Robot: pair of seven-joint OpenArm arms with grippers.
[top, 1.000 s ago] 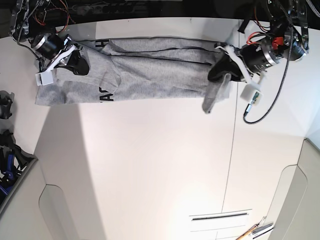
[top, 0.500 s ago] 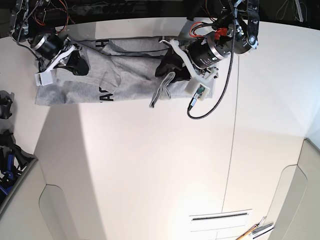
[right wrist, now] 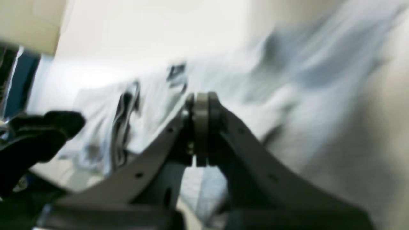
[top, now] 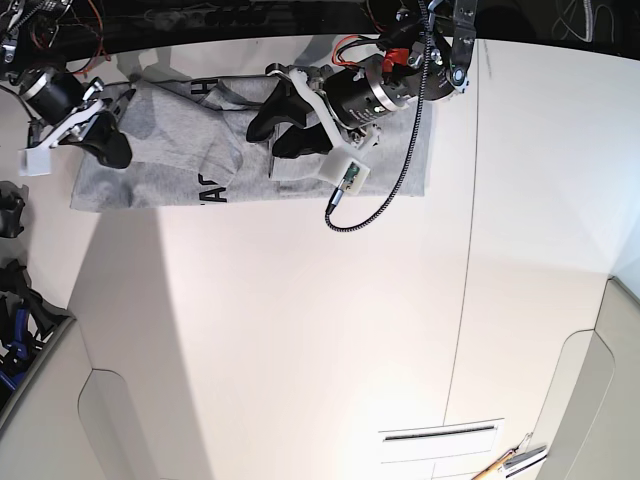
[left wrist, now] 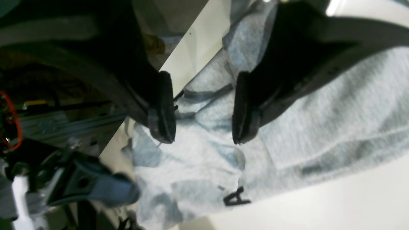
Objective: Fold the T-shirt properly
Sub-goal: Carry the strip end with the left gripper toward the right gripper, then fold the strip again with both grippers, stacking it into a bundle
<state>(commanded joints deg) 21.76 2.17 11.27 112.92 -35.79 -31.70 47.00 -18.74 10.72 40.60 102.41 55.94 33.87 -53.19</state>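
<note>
The grey T-shirt lies spread along the far side of the white table, with dark lettering near its front edge. My left gripper is over the middle of the shirt. In the left wrist view it is open and empty, with the shirt and a letter "A" beneath it. My right gripper is at the shirt's left end. In the blurred right wrist view it is shut, and no fabric shows between the pads; the shirt lies beyond.
A black cable loops from the left arm over the shirt's front edge. Dark gear sits off the table's left edge. A pencil-like tool lies at the front right corner. A seam runs across the table.
My left arm has swept left across the shirt, carrying a flap of fabric, and its jaws now stand open above the shirt. My right gripper has moved left to the shirt's end.
</note>
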